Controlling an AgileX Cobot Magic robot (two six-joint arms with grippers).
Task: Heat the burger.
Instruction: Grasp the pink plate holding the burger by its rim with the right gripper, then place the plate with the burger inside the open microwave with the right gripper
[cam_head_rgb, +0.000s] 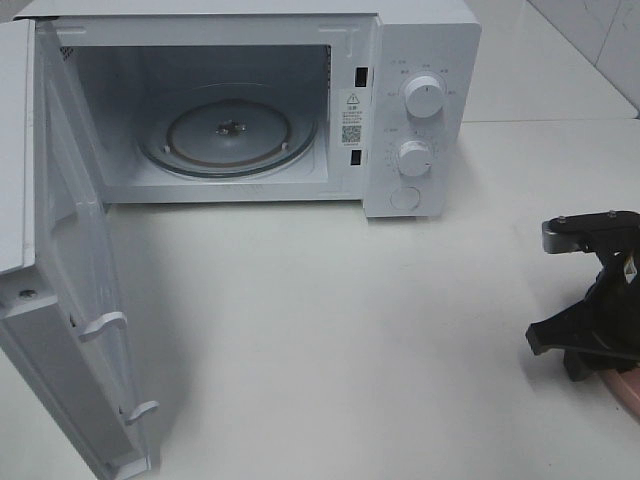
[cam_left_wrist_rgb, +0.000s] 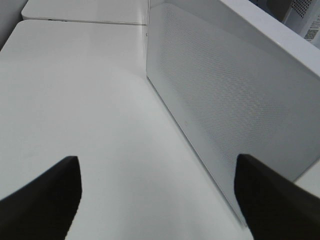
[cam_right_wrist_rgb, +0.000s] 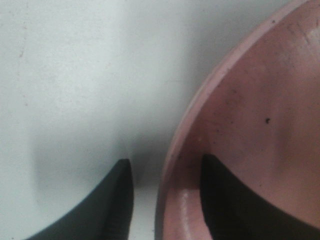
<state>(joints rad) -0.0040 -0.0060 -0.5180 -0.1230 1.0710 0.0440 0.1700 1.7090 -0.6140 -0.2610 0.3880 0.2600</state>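
The burger is out of view. My right gripper (cam_head_rgb: 592, 345) is low at the table's right edge, over a pink plate (cam_head_rgb: 628, 388). In the right wrist view the gripper (cam_right_wrist_rgb: 167, 200) is closing on the plate's rim (cam_right_wrist_rgb: 172, 165), one finger outside it and one inside. My left gripper (cam_left_wrist_rgb: 155, 200) is open and empty, beside the outer face of the microwave door (cam_left_wrist_rgb: 225, 100); it does not show in the exterior view. The white microwave (cam_head_rgb: 420, 110) stands at the back with its door (cam_head_rgb: 70, 280) swung wide open to the left. Its glass turntable (cam_head_rgb: 228, 135) is bare.
Two round knobs (cam_head_rgb: 424, 98) sit on the microwave's right panel. The open door juts forward along the left side of the white table (cam_head_rgb: 330, 330). A tiled wall stands at the far right.
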